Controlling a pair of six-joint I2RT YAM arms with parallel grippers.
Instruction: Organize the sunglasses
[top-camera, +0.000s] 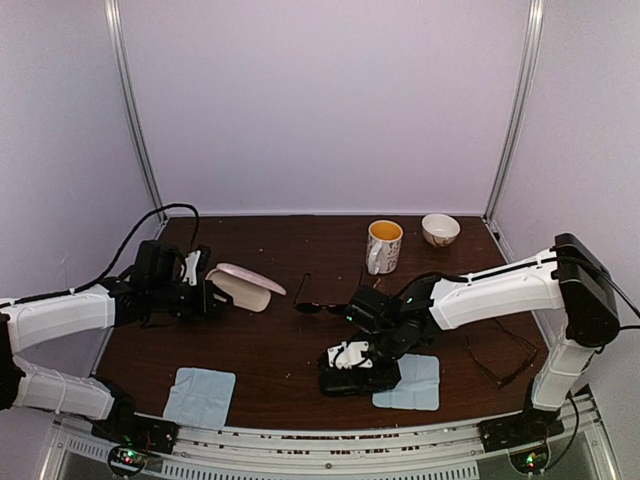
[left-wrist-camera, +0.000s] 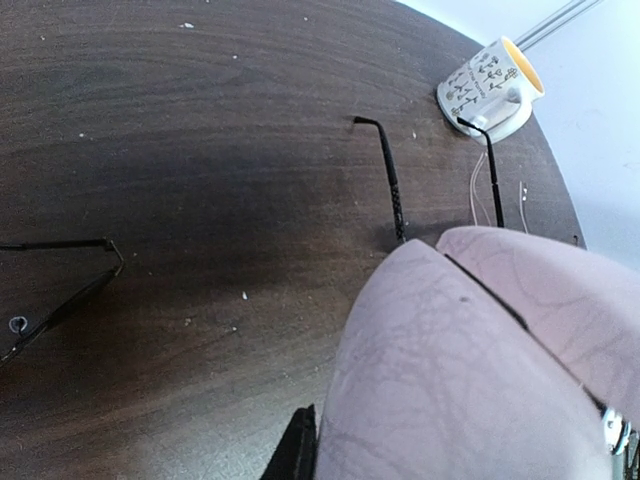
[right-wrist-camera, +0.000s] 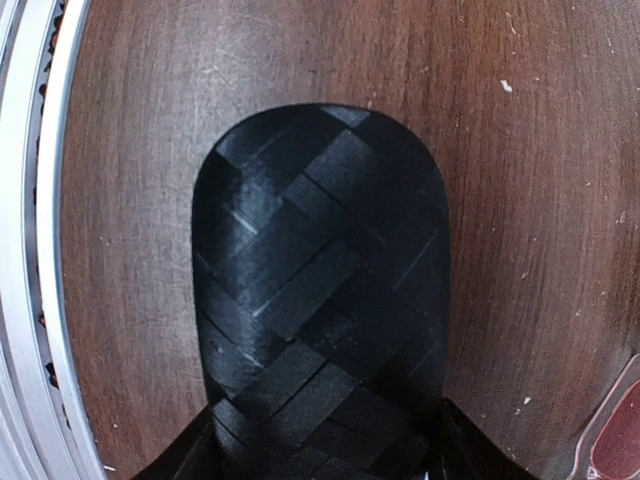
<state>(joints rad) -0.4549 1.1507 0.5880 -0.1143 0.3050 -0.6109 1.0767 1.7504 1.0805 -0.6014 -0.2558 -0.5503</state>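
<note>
Black case (right-wrist-camera: 320, 290) fills the right wrist cam, woven-look lid up, lying on the brown surface (right-wrist-camera: 520, 150). The right hand (top-camera: 352, 364) sits over it w/ a finger on either side. Can't tell if it's clenched on the case or just straddling it.

That cam also catches a pink-red framed pair (right-wrist-camera: 612, 440) in its bottom-right corner, just beside the case. The top cam doesn't show that pair; the arm covers it.

The top cam gives the layout instead. The black case is near-centre, touching the left edge of a light-blue cloth (top-camera: 415, 385), w/ a second cloth (top-camera: 200, 395) near-left.

At the left, the left hand (top-camera: 207, 293) is grasping the pink case (top-camera: 247, 285) by one end.

Dark-lens sunglasses (top-camera: 312, 305) lie mid-surface btwn the two hands, just right of the pink case. The left wrist cam shows only their two temples poking out past that case.

A thin-framed pair (top-camera: 500, 355) lies near-right, by the right arm's upright.

Mug (top-camera: 384, 246) and bowl (top-camera: 440, 229) stand far-right. The mug's print reads only in the left wrist cam.
</note>
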